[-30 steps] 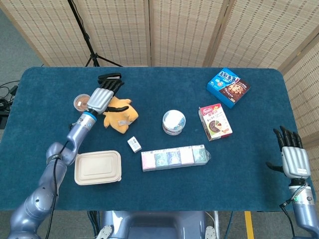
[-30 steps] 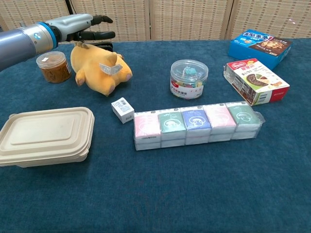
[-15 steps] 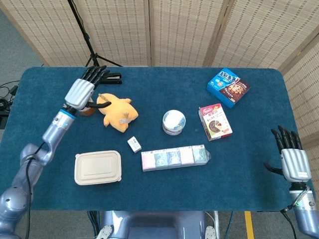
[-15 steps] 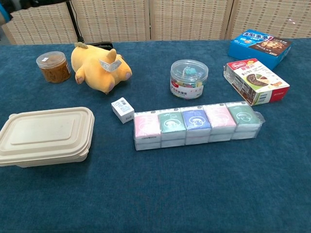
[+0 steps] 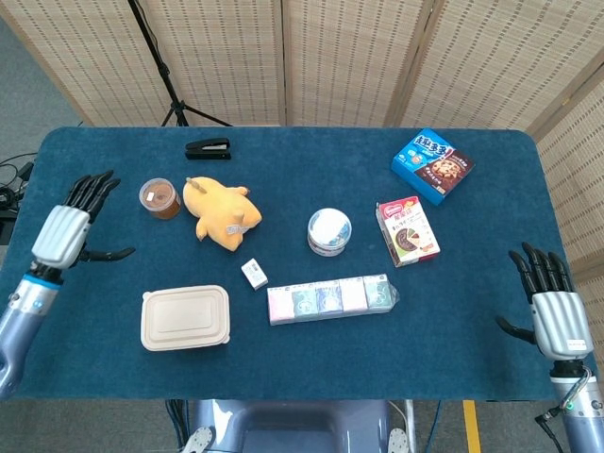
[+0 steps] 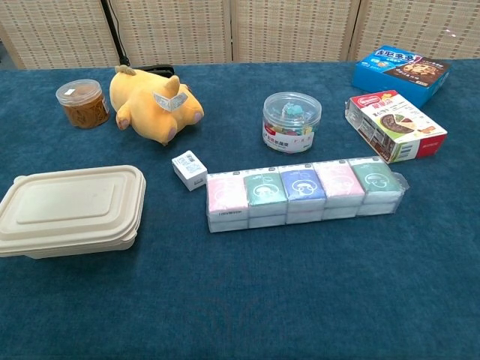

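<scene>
table (image 5: pixel 283 359): blue cloth, i see both hands at its opposite edges.
left hand (image 5: pixel 64 233): fingers spread, holding nothing, moving at the left edge; only the head view shows it.
right hand (image 5: pixel 552 311): fingers spread and empty, near the right front corner, well apart from everything.
lunch box (image 5: pixel 185 317): closed, front left, between my left hand and the middle; a low sweep could shove it, i judge.
plush toy (image 5: pixel 223 213): lying just beside the jar, so reaching for either may nudge the other.
jar (image 5: pixel 159 198): upright, nearest thing to my left hand; light, likely to tip if clipped.
</scene>
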`<state>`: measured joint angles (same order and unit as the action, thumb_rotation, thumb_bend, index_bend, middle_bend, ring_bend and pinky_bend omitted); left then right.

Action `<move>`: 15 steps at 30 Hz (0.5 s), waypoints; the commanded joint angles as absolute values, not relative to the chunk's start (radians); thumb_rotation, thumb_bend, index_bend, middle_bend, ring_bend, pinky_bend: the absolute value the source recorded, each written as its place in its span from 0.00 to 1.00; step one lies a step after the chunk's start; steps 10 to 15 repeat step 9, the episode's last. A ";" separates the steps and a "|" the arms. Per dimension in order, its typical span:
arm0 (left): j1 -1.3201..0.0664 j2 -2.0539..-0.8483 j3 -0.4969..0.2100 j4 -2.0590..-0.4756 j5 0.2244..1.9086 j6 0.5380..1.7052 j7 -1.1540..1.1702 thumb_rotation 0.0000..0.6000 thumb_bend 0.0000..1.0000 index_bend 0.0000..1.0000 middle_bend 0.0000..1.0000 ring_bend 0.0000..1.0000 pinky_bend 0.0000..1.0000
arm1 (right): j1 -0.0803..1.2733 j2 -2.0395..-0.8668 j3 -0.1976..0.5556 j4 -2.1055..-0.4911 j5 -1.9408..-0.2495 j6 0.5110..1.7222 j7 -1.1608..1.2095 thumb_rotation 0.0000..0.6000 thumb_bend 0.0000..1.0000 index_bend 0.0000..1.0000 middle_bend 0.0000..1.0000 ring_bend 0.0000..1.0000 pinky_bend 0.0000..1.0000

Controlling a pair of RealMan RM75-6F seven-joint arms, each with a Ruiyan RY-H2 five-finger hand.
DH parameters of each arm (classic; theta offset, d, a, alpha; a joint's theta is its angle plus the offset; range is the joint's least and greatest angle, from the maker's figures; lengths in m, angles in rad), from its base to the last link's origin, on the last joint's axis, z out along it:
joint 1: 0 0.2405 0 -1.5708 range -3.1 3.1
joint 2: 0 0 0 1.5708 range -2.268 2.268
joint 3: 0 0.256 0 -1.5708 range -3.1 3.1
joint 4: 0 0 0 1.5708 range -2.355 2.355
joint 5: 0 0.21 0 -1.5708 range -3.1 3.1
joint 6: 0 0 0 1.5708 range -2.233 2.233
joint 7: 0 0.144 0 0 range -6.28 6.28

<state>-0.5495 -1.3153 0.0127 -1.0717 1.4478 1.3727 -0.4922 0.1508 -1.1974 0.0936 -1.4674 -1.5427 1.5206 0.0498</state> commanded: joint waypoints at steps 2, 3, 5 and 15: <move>-0.334 -1.089 0.060 -1.451 1.354 1.465 -0.254 1.00 0.00 0.00 0.00 0.00 0.00 | 0.137 -1.184 0.087 -1.476 -1.575 1.559 0.066 1.00 0.00 0.00 0.00 0.00 0.00; -0.316 -1.083 0.062 -1.479 1.349 1.480 -0.232 1.00 0.00 0.00 0.00 0.00 0.00 | 0.135 -1.184 0.087 -1.477 -1.580 1.568 0.062 1.00 0.00 0.00 0.00 0.00 0.00; -0.281 -1.077 0.070 -1.522 1.350 1.507 -0.190 1.00 0.00 0.00 0.00 0.00 0.00 | 0.128 -1.182 0.086 -1.478 -1.591 1.585 0.057 1.00 0.00 0.00 0.00 0.00 0.00; -0.253 -1.089 0.064 -1.525 1.353 1.515 -0.151 1.00 0.00 0.00 0.00 0.00 0.00 | 0.117 -1.176 0.083 -1.475 -1.595 1.600 0.062 1.00 0.00 0.00 0.00 0.00 0.00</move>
